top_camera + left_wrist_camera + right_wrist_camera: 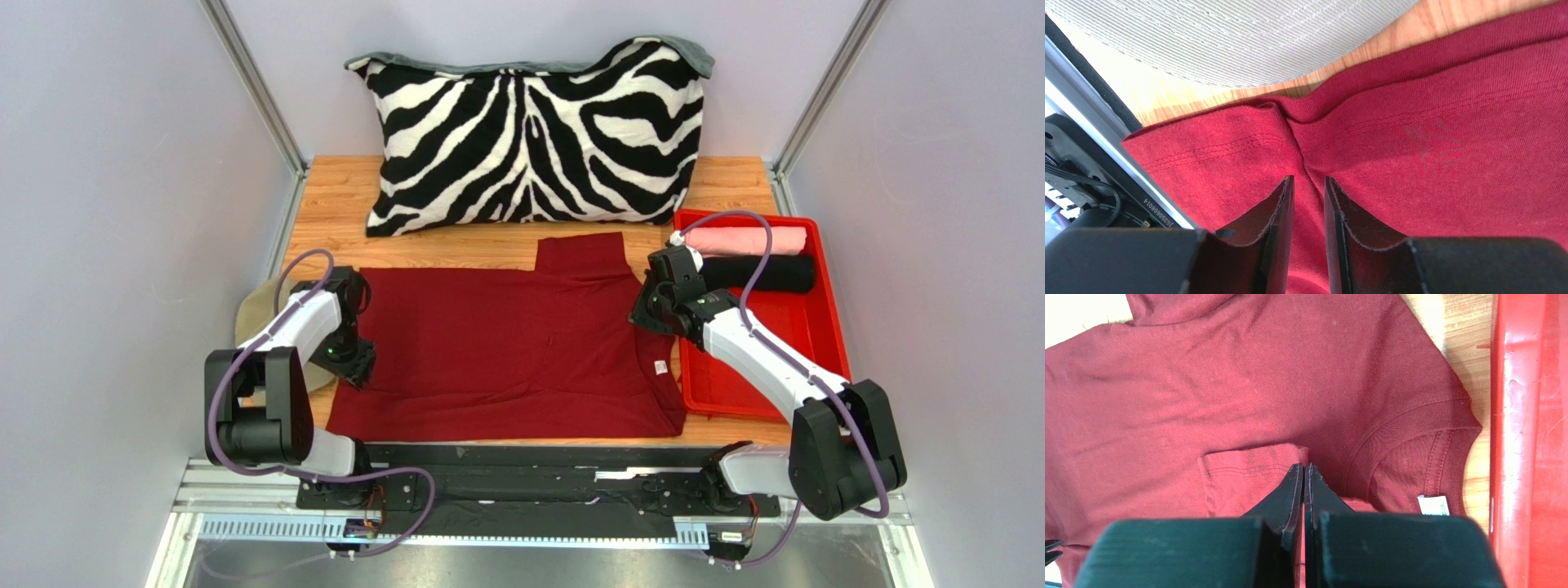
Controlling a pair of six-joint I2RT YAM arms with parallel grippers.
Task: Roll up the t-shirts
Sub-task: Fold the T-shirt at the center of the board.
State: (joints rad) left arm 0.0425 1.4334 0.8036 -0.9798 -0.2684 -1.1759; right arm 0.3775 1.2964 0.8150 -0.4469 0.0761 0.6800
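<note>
A dark red t-shirt (503, 343) lies spread flat across the wooden table, collar toward the right. My left gripper (356, 361) sits low on its left edge. Seen from the left wrist, that gripper (1309, 179) is open by a narrow gap, and a raised crease in the cloth (1425, 141) runs from the hem into the gap. My right gripper (648, 316) is over the collar end. The right wrist view shows it (1303, 467) shut, tips at the hem of the folded-in sleeve of the shirt (1229, 386). A pale pink rolled t-shirt (748, 239) and a black one (773, 275) lie in the red tray.
The red tray (810, 331) stands at the right, its wall (1530, 416) close beside the collar. A zebra-striped pillow (534, 135) fills the back. A khaki cap (255, 321) lies at the left under my left arm, its cloth (1229, 37) just beyond the shirt's hem.
</note>
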